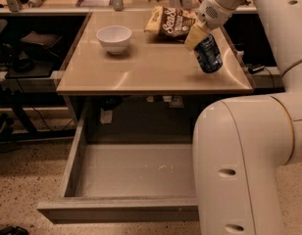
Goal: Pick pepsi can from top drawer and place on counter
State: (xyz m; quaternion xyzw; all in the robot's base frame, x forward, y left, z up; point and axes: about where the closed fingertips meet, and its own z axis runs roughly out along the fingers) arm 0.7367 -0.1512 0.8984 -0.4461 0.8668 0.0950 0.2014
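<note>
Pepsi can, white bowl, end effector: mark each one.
dark blue pepsi can [209, 56]: camera view, blue side wall.
round white bowl [114, 38]: camera view, outer wall.
end effector [197, 37]: camera view, grasping tip, opening at the can's top, over the beige counter [141, 70], right side.

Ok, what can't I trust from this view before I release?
Camera view:
- top drawer: right part hidden by the robot's arm.
- pepsi can, tilted in the gripper over the counter, right side: whether its base touches is unclear.
- snack bag: right end behind the gripper.
</note>
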